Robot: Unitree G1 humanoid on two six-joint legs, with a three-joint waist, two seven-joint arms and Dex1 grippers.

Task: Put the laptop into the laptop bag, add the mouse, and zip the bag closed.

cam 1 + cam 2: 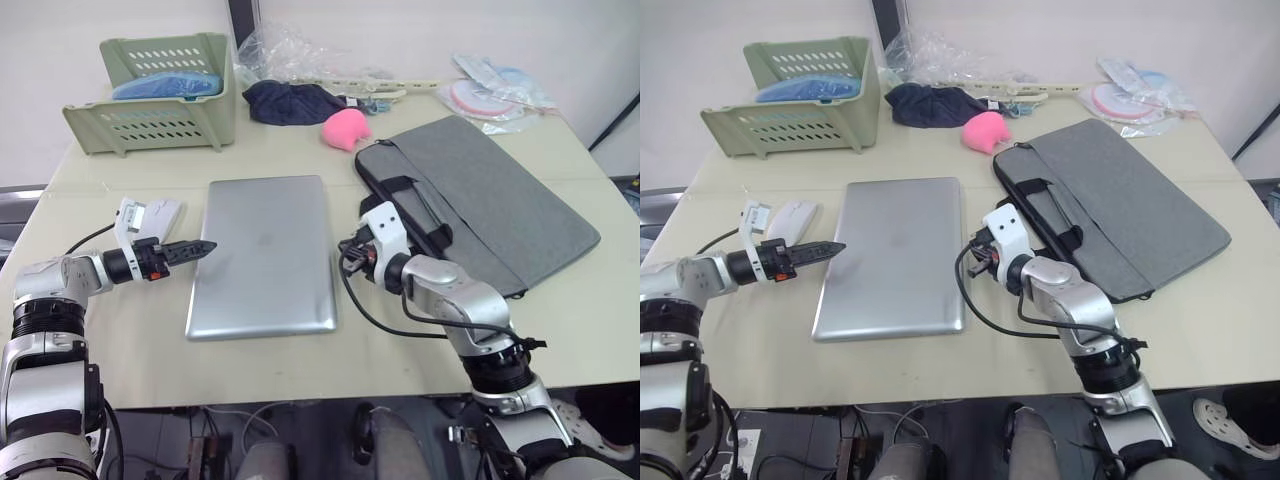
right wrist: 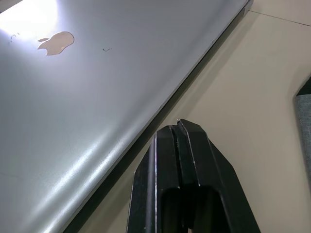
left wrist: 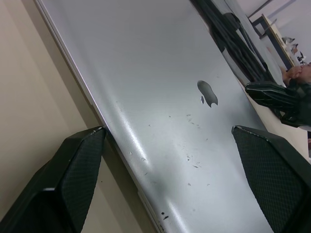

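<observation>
The silver laptop lies flat and closed in the middle of the table. My left gripper is at its left edge, open, with the fingers standing astride that edge and nothing held. At the laptop's right edge sits my right gripper, shut and empty, its tip just off the edge above the tabletop. The grey laptop bag lies flat to the right, its black handles toward the laptop. The white mouse rests left of the laptop, behind my left wrist.
A green basket stands at the back left. A dark navy cloth, a pink lump and clear plastic wrapping lie at the back. Packets sit at the back right. A cable loops by my right wrist.
</observation>
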